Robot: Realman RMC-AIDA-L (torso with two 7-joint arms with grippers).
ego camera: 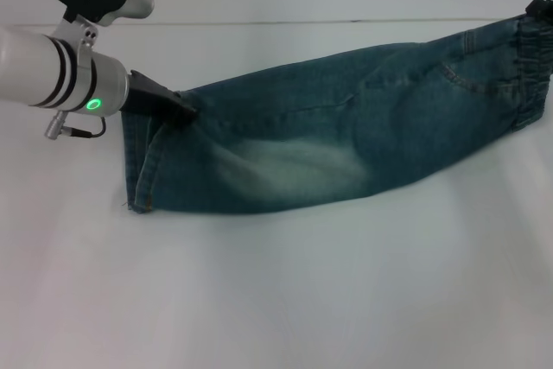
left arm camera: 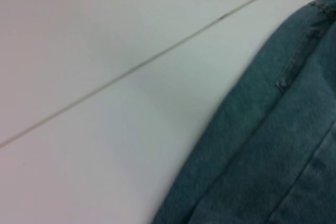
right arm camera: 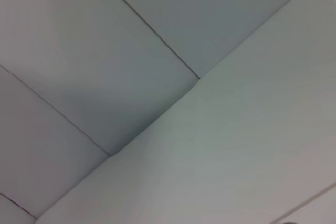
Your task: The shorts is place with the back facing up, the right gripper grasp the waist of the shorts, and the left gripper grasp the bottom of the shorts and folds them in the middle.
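Note:
The blue-green denim shorts (ego camera: 346, 127) stretch across the white table, running from left to far right, with a pale faded patch near the middle. The gathered waist (ego camera: 531, 66) is at the far right and the flat leg hems (ego camera: 138, 170) are at the left. My left gripper (ego camera: 183, 110) is down on the upper edge of the leg end, close to the hems, shut on the denim, which puckers around it. Of my right gripper (ego camera: 539, 6) only a black bit shows, at the waist's far corner. The left wrist view shows denim (left arm camera: 273, 145) on the table. No print is visible.
The white table (ego camera: 276, 300) stretches in front of the shorts, and its back edge runs behind them. My left arm's silver wrist (ego camera: 52, 71) with its green ring reaches in from the upper left. The right wrist view shows only white panels (right arm camera: 157, 51) and seams.

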